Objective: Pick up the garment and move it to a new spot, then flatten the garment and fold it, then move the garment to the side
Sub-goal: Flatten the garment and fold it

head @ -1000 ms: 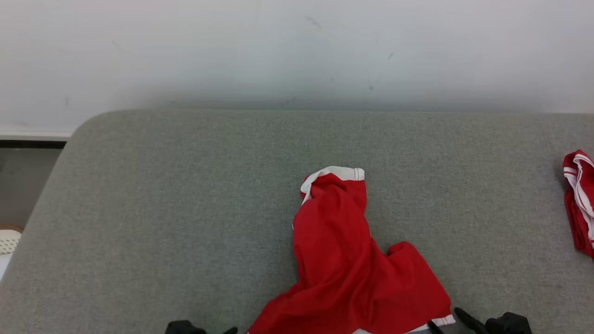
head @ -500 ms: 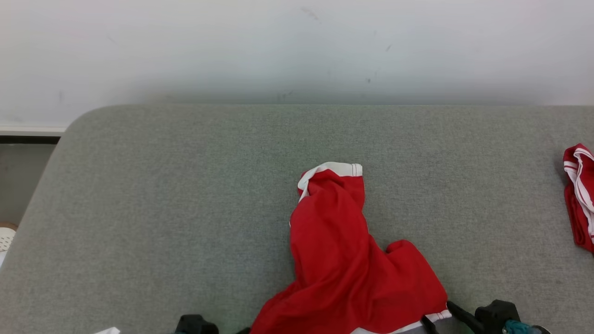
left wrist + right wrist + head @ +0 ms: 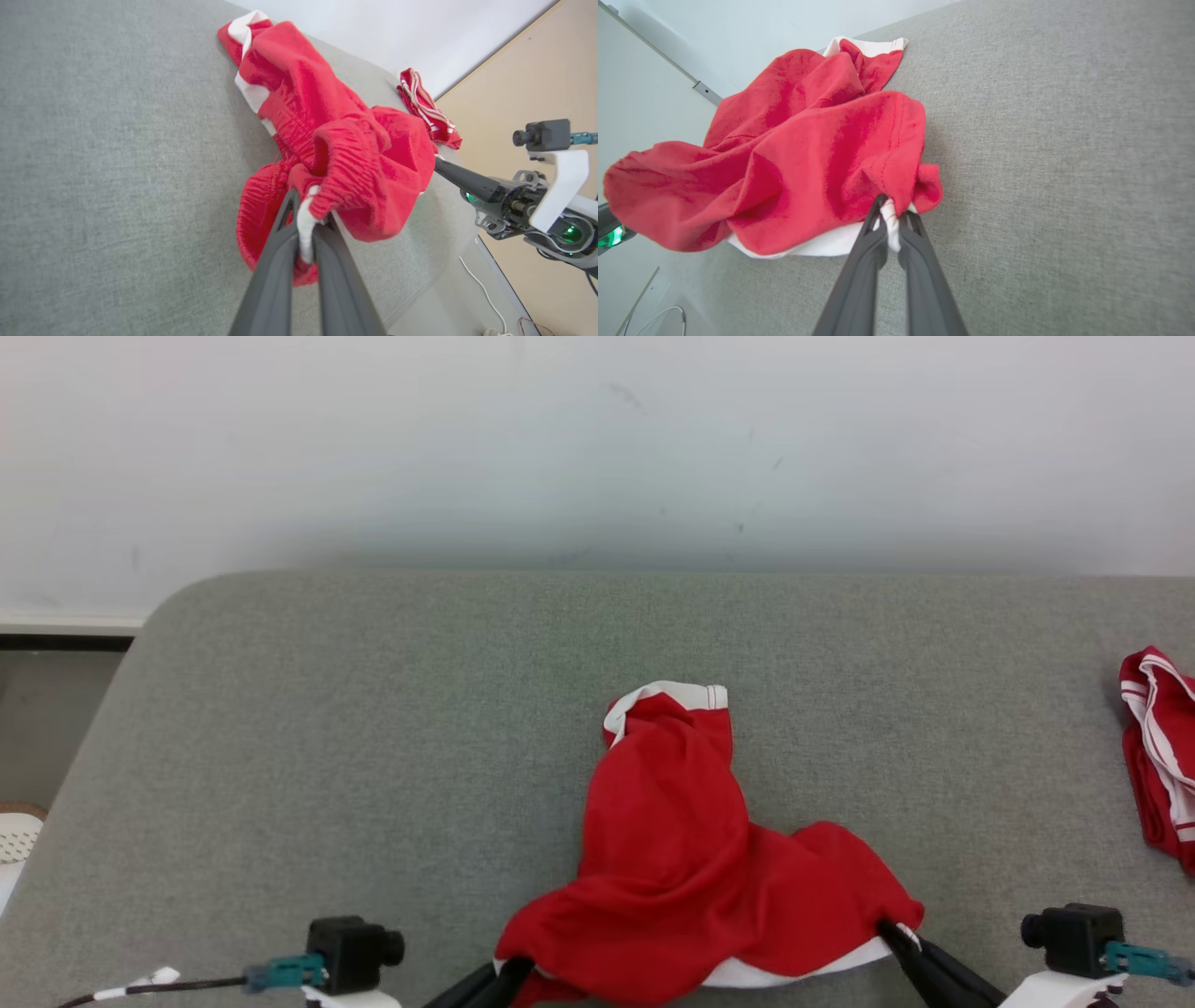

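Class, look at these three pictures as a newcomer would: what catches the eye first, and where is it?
A crumpled red garment with white trim lies near the front middle of the grey padded surface. The left gripper and right gripper each have their fingers shut on a near corner of it. A second red striped garment sits at the far right edge of the head view.

garment (image 3: 672, 859) on pad (image 3: 373, 756), strung between left gripper (image 3: 512, 971) and right gripper (image 3: 889, 931); other cloth (image 3: 1158, 747) well right of right gripper
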Robot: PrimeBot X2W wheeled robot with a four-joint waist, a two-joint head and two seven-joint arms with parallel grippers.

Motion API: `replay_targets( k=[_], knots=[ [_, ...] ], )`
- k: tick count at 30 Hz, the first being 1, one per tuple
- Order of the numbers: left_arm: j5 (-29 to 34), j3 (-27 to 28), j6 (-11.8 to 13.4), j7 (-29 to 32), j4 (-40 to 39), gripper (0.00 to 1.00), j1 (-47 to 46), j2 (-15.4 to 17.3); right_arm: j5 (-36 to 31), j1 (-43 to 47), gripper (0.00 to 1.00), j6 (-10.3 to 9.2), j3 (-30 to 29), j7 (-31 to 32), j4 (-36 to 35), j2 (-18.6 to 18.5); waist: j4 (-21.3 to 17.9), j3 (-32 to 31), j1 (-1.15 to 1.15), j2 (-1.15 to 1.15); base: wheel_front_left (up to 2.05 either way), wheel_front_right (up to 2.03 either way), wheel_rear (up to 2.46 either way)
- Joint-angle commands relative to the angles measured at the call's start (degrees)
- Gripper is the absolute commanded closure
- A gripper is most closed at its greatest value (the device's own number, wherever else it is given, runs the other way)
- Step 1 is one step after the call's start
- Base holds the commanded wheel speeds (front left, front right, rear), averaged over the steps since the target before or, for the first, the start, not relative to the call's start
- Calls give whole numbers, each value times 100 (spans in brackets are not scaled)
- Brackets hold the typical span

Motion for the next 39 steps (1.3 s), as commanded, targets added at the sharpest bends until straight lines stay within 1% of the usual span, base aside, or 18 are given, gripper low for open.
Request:
replay_targets(
  k=[1, 6, 12, 18, 25, 28, 30, 33, 36, 39],
  knots=[
    [-149, 79, -14, 34, -143, 100, 64, 124, 163, 106, 100, -6, -47, -12, -169, -106, -13, -84, 0, 0, 0, 0, 0],
    [-665, 354, -1, 202, -1126, 100, 121, 390, 958, 374, 100, -6, -325, 138, -1201, -688, -92, -370, 0, 0, 0, 0, 0],
    [-1171, 583, 136, 440, -2313, 100, 154, 574, 1653, 716, 100, -6, -939, 98, -2490, -1398, -253, -580, 0, 0, 0, 0, 0],
    [-1647, 800, 276, 626, -3452, 100, 179, 735, 2259, 1209, 100, -6, -1906, -238, -3743, -2032, -409, -644, 0, 0, 0, 0, 0],
    [-2230, 868, 394, 1022, -4607, 100, 139, 965, 2844, 1913, 100, -6, -3163, -673, -4916, -2591, -570, -628, 0, 0, 0, 0, 0],
    [-2422, 862, 453, 1240, -5006, 100, 9, 1044, 2973, 2181, 100, -6, -3668, -814, -5319, -2743, -630, -575, 0, 0, 0, 0, 0],
    [-2694, 870, 476, 1375, -5243, 100, -76, 1044, 3089, 2312, 100, -6, -3978, -891, -5538, -2811, -666, -532, 0, 0, 0, 0, 0],
    [-3091, 1009, 575, 1545, -5487, 100, -273, 1082, 3231, 2499, 100, -6, -4419, -935, -5634, -2909, -705, -449, 0, 0, 0, 0, 0],
    [-3322, 1200, 677, 1682, -5502, 100, -541, 1152, 3315, 2574, 100, -6, -4673, -898, -5635, -3001, -716, -278, 0, 0, 0, 0, 0],
    [-3384, 1390, 761, 1778, -5244, 100, -905, 1151, 3394, 2374, 100, -6, -4687, -865, -5659, -3044, -689, 41, 0, 0, 0, 0, 0]
  ],
)
